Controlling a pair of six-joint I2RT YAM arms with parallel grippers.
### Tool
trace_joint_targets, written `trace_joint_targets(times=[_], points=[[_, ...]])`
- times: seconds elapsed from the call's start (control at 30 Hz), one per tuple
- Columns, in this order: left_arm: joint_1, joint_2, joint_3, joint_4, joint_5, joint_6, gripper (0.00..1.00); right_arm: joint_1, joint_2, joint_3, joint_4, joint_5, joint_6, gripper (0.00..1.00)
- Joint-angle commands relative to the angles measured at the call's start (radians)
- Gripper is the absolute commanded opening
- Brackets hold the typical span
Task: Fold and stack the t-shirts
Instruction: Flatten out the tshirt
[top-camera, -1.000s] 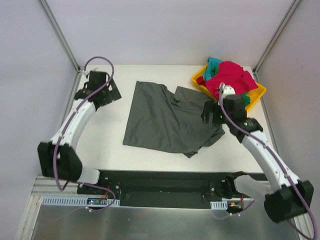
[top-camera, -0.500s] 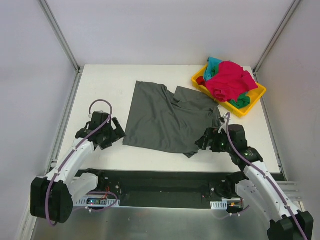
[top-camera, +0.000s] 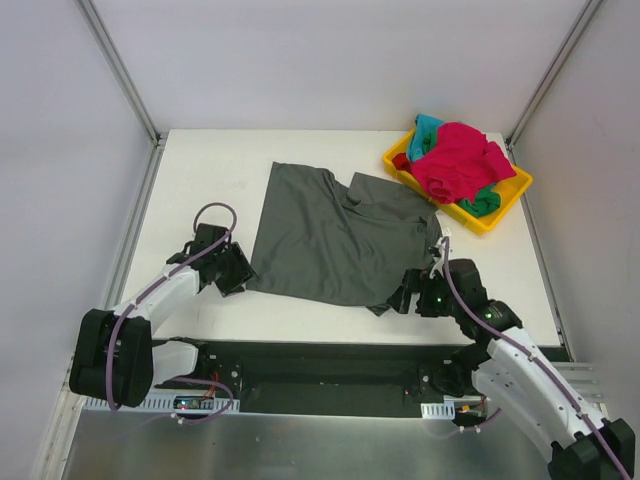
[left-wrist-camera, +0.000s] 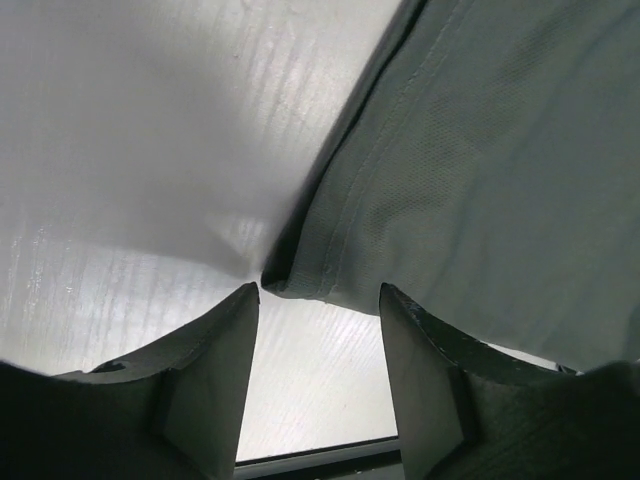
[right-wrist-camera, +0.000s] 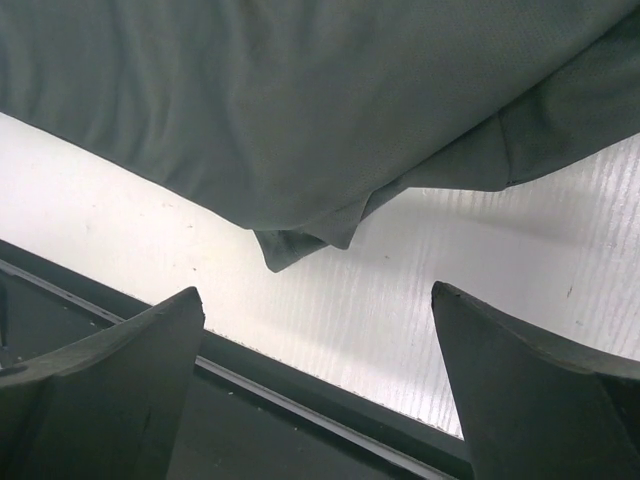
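Note:
A dark grey t-shirt (top-camera: 335, 235) lies spread and partly rumpled on the middle of the white table (top-camera: 200, 180). My left gripper (top-camera: 240, 272) is low at the shirt's near-left corner. In the left wrist view the hemmed corner (left-wrist-camera: 300, 275) lies right at the tips of my left gripper (left-wrist-camera: 318, 292), whose jaws stand apart with the corner between their tips. My right gripper (top-camera: 405, 295) is at the shirt's near-right corner. It is wide open in the right wrist view (right-wrist-camera: 318, 295), with a folded corner of the shirt (right-wrist-camera: 300, 245) just ahead of it.
A yellow bin (top-camera: 508, 203) at the far right holds a heap of red, teal and green t-shirts (top-camera: 455, 160). The table's near edge and a black strip (top-camera: 320, 365) run just behind both grippers. Frame posts stand at the far corners.
Both arms have swung from the far side to the near edge, the left to the shirt's near-left corner, the right to its near-right corner. The left jaws have narrowed.

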Motion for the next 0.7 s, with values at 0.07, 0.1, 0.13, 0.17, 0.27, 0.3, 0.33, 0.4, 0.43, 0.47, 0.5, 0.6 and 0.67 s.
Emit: trace_joint_targets(times=[0.07, 0.1, 0.13, 0.17, 0.27, 0.3, 0.33, 0.4, 0.43, 0.47, 0.5, 0.6, 0.67], points=[[-0.034, 0.058, -0.015, 0.047, -0.031, -0.005, 0.44, 0.113, 0.082, 0.041, -0.004, 0.131, 0.026, 0.97], [-0.045, 0.072, -0.009, 0.053, -0.040, -0.006, 0.42, 0.127, 0.097, 0.047, -0.004, 0.143, 0.032, 0.96], [-0.057, 0.090, -0.003, 0.056, -0.062, -0.009, 0.41, 0.139, 0.110, 0.054, 0.000, 0.146, 0.033, 0.96], [-0.058, 0.107, 0.003, 0.057, -0.075, -0.013, 0.38, 0.152, 0.116, 0.058, 0.003, 0.149, 0.036, 0.95], [-0.059, 0.152, 0.022, 0.073, -0.077, -0.023, 0.28, 0.169, 0.127, 0.063, 0.003, 0.171, 0.042, 0.95], [-0.059, 0.159, 0.022, 0.082, -0.071, -0.025, 0.25, 0.172, 0.128, 0.063, -0.001, 0.180, 0.041, 0.95], [-0.059, 0.162, 0.022, 0.091, -0.068, -0.026, 0.16, 0.175, 0.131, 0.064, -0.007, 0.191, 0.038, 0.94], [-0.059, 0.156, 0.023, 0.094, -0.065, -0.029, 0.00, 0.184, 0.145, 0.070, -0.015, 0.199, 0.026, 0.94], [-0.059, 0.150, 0.025, 0.099, -0.065, -0.023, 0.00, 0.193, 0.151, 0.075, -0.020, 0.199, 0.015, 0.93], [-0.059, 0.137, 0.031, 0.100, -0.063, -0.019, 0.00, 0.205, 0.162, 0.083, -0.023, 0.199, 0.010, 0.92], [-0.061, 0.123, 0.039, 0.100, -0.068, -0.011, 0.00, 0.219, 0.179, 0.095, -0.030, 0.199, 0.004, 0.91], [-0.062, 0.075, 0.081, 0.100, -0.068, 0.018, 0.00, 0.280, 0.237, 0.141, -0.064, 0.295, 0.003, 0.87], [-0.062, 0.049, 0.111, 0.099, -0.053, 0.024, 0.00, 0.316, 0.286, 0.172, -0.078, 0.330, 0.016, 0.85]])
